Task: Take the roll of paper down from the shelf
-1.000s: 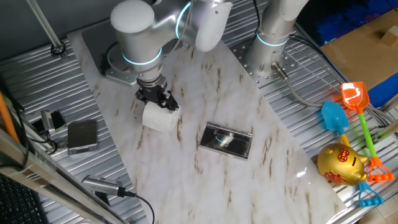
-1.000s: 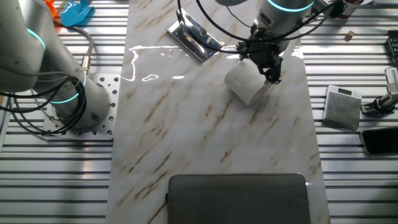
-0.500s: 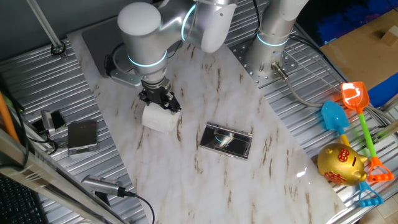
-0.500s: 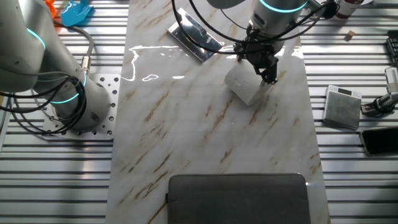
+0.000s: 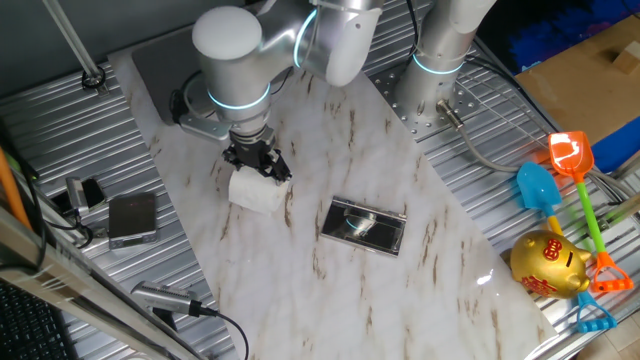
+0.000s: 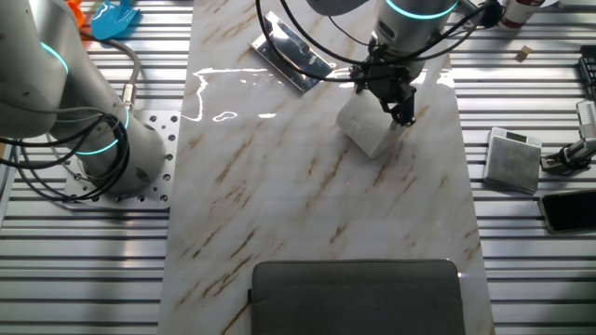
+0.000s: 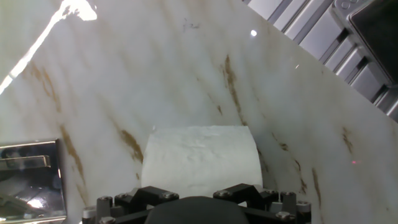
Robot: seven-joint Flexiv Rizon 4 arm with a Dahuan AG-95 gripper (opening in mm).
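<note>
The jaws of the black two-finger gripper (image 5: 257,163) stand wide open and pinch nothing; its fingertips are cut off at the bottom edge of the hand view. You see one small white cylinder of toilet tissue (image 5: 255,191) lying on its side on the marble-patterned tabletop (image 6: 279,186), directly under the gripper, its hollow core hidden. The one low rectangular stand with a dark glossy top (image 5: 363,226) sits nearby with nothing on it, only its corner showing in the hand view (image 7: 28,180).
</note>
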